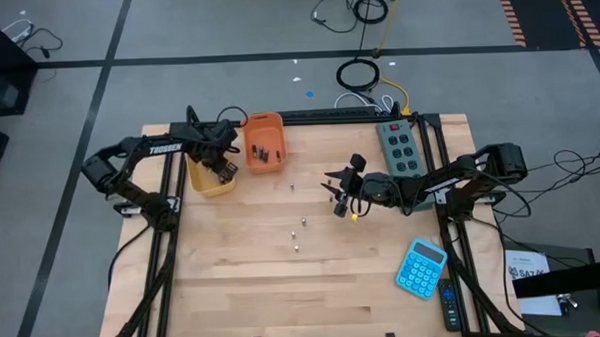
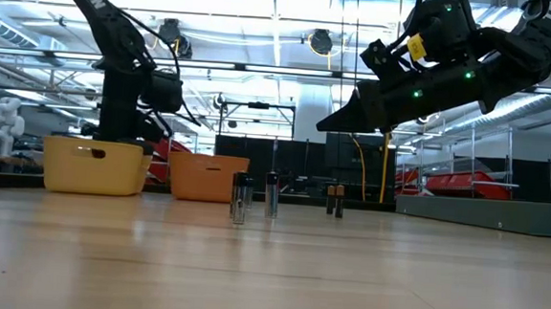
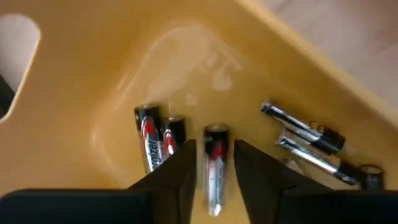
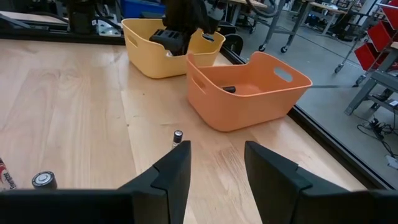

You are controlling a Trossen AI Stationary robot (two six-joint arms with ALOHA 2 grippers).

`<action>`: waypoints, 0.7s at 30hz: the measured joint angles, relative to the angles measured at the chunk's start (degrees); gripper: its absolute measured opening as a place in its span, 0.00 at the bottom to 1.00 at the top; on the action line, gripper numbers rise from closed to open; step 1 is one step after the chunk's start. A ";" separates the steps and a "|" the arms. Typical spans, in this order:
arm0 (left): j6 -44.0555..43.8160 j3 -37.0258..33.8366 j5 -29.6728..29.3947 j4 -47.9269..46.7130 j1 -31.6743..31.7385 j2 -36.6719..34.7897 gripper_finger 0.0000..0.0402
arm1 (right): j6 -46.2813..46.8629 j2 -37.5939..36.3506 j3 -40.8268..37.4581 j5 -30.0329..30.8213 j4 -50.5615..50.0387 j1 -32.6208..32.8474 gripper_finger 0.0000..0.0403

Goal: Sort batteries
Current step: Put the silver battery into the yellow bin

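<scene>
My left gripper (image 1: 223, 169) is down inside the yellow bin (image 1: 212, 182), open. A silver, red and black battery (image 3: 215, 171) lies lengthwise in the narrow gap between its fingers, with slim gaps on both sides. Several more batteries (image 3: 160, 140) lie on the bin floor. My right gripper (image 1: 332, 187) hovers open above mid-table, well off the wood in the low view (image 2: 340, 115). Beyond its fingers one battery (image 4: 178, 137) stands on end. Other loose batteries (image 1: 305, 222) stand on the table. The orange bin (image 4: 249, 90) holds a dark battery (image 4: 227, 89).
The two bins stand side by side at the table's far left. A green power strip (image 1: 399, 145) lies at the far right, and a blue calculator (image 1: 421, 267) near the right front corner. Another battery (image 4: 43, 180) stands close beside the right gripper. Bare wood fills the near half.
</scene>
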 joint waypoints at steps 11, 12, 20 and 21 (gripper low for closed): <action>1.48 0.07 -7.57 2.44 -4.40 -6.57 0.36 | 0.00 0.00 -0.01 0.02 0.08 0.00 0.35; 1.48 0.07 -8.72 3.37 -5.22 -8.26 0.36 | 0.00 0.00 -0.01 0.02 0.07 0.00 0.35; 4.62 0.17 4.88 11.67 -16.29 -15.94 0.36 | 0.02 0.00 -0.01 0.04 0.11 0.00 0.35; 5.81 0.17 8.17 12.83 -18.49 -15.87 0.36 | 0.02 0.00 -0.02 0.03 0.11 0.00 0.35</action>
